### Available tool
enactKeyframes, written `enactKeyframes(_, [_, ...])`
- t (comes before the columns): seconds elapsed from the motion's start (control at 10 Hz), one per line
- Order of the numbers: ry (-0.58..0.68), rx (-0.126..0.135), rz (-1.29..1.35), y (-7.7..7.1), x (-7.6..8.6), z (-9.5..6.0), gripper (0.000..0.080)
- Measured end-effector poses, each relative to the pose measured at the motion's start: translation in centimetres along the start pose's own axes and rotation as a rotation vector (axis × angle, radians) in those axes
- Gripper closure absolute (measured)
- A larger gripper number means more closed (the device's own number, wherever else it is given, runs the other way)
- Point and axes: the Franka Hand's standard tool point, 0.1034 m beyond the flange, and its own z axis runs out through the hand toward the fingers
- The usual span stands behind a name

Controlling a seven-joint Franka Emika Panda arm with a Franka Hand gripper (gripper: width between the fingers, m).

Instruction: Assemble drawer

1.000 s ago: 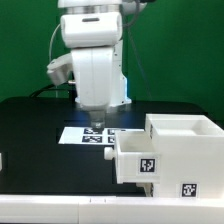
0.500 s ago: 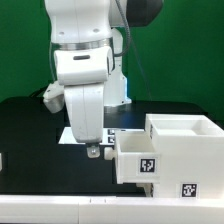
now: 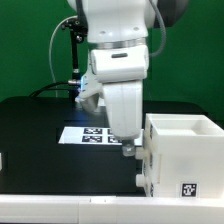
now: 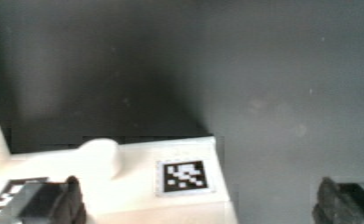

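Note:
The drawer's tall white casing [image 3: 185, 150] stands at the exterior view's right, with a tag low on its front. A shallow white tray [image 3: 148, 170] is pushed into the casing. My gripper [image 3: 133, 165] hangs open right at this tray. In the wrist view the tray's white corner [image 4: 134, 190] with its square tag [image 4: 184, 177] lies between my open fingers [image 4: 58, 200], off to one side of my gripper [image 4: 205, 205]. Nothing is held.
The marker board [image 3: 88, 134] lies flat on the black table behind my gripper. A white ledge [image 3: 60, 210] runs along the table's front edge. A small white part [image 3: 1, 160] shows at the exterior view's left edge.
My arm has swung from over the marker board toward the exterior view's right and has pushed the tray into the casing. The jaws stayed open and the casing has not moved.

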Motion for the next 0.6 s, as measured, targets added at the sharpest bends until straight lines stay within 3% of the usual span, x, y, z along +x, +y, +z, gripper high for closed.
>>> enactKeyframes(0.6, [-0.002,0.0,0.007,0.09,-0.84,-0.13,0.015])
